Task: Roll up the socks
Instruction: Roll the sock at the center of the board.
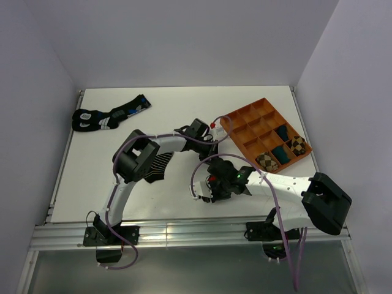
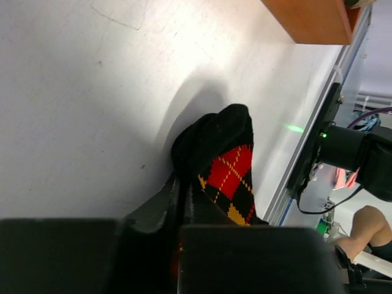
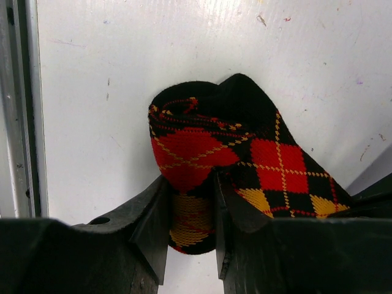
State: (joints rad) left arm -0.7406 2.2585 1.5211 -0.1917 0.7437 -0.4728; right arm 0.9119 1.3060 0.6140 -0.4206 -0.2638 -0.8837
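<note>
My left claw (image 2: 184,196) pinches one end of the argyle sock (image 3: 275,162) and my right claw (image 3: 191,190) squeezes its rolled end on the table (image 3: 122,73).

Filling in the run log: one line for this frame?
left gripper: shut on argyle sock | right gripper: shut on its rolled end | sock: partly rolled

We saw blue-marked socks (image 1: 110,114) on the table (image 1: 184,104), far left — and a tray (image 1: 245,116) at right, rolled bundles (image 1: 267,161) in its near compartments.
</note>
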